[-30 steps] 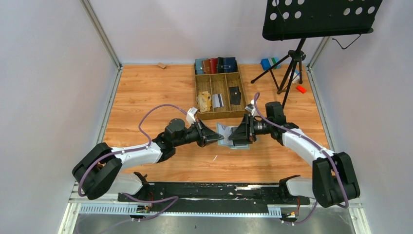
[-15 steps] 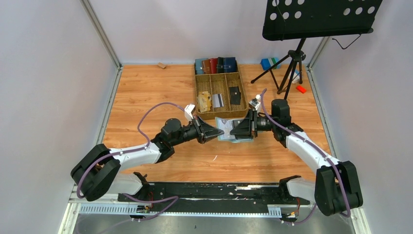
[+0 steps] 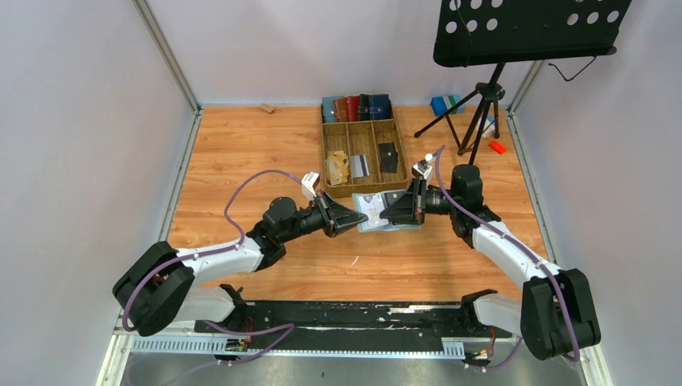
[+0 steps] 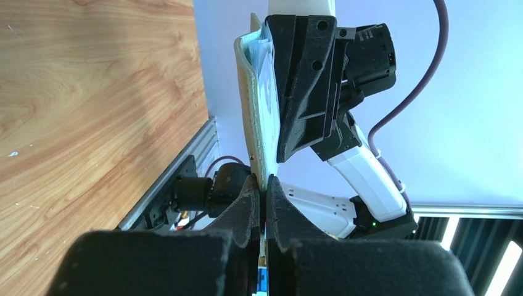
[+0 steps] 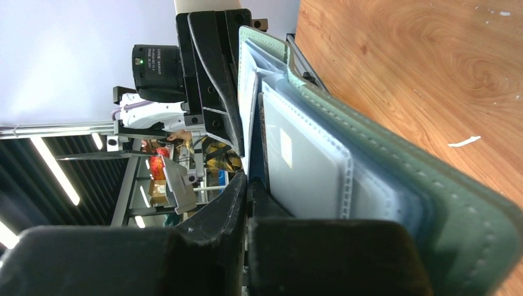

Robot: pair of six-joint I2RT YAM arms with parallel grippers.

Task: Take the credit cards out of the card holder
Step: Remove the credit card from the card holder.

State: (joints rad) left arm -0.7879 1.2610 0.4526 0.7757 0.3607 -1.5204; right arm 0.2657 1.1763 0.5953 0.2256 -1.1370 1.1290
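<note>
Between the two arms, on the near side of the wooden tray [image 3: 326, 153], the left gripper [image 4: 264, 182] is clamped hard on the edge of one flap of the card holder [image 4: 251, 117], with only thin leather between its pads. The right gripper [image 5: 247, 180] is likewise clenched, biting the inner, pocket side of the other flap. The green wallet is held open and roughly flat between them, apparently lifted off the table [image 3: 241, 161].

From the right wrist, a dark sliver [image 5: 263, 139] shows beside the pale stitched pockets. It may be the edge of one of the credit cards, but I cannot tell. Farther out, the tray holds a dark card [image 3: 388, 158], a grey card [image 3: 359, 165] and a tan wad [image 3: 337, 167].

The step in hand looks like spreading the holder to reach a card. To do it well, the left gripper should only anchor, firm but not tugging. The right gripper would need to catch a card's edge alone, not the pocket lip, and draw it straight along the pocket's opening. A slanted pull would likely twist the wallet on its thin hold. Working well above the wood means a slipped card may not fall close by.
</note>
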